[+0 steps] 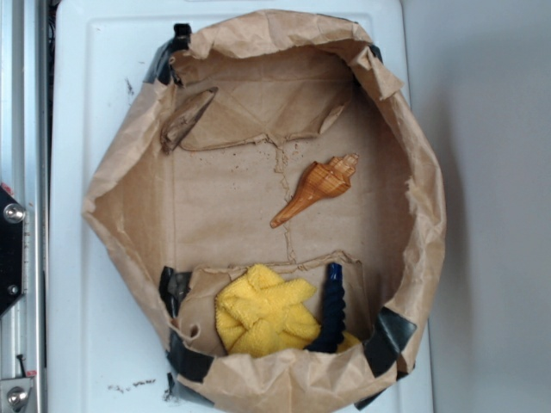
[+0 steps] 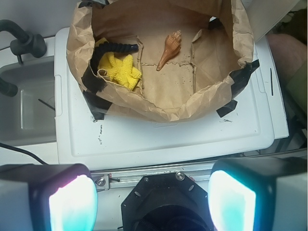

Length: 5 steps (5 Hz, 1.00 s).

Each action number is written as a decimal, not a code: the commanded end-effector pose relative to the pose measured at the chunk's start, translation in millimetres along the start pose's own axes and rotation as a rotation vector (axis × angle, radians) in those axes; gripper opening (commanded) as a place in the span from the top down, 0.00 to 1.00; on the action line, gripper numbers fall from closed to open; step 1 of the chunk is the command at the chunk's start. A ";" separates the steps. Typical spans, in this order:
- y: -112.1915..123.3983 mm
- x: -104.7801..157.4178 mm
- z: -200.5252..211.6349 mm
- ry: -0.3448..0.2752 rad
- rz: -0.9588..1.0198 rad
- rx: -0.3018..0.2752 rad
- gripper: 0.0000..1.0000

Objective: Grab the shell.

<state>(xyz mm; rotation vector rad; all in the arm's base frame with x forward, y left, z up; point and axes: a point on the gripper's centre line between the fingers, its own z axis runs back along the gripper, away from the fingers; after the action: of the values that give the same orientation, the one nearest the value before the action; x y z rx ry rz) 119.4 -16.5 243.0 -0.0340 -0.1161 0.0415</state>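
Note:
The orange-brown spiral shell (image 1: 317,188) lies on the flat brown paper floor of an opened bag (image 1: 224,206), its thin point aimed down-left. In the wrist view the shell (image 2: 169,48) sits far off near the top, inside the bag (image 2: 168,91). My gripper (image 2: 151,199) is open, its two glowing pads spread wide at the bottom corners with nothing between them. It hangs well back from the bag, over the robot's black base. The gripper does not show in the exterior view.
A yellow starfish (image 1: 263,311) and a dark blue twisted rope piece (image 1: 332,308) lie in the bag's near end. The bag's crumpled paper walls (image 1: 422,172) stand up all round, taped with black tape (image 1: 389,335). It rests on a white board (image 1: 95,112). A grey sink (image 2: 26,106) lies left.

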 end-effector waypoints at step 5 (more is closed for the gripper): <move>25.9 129.3 -77.8 -0.103 0.388 -0.151 0.00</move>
<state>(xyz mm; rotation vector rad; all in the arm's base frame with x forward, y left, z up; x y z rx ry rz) 254.0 3.7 164.4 -0.1992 -0.1640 0.4119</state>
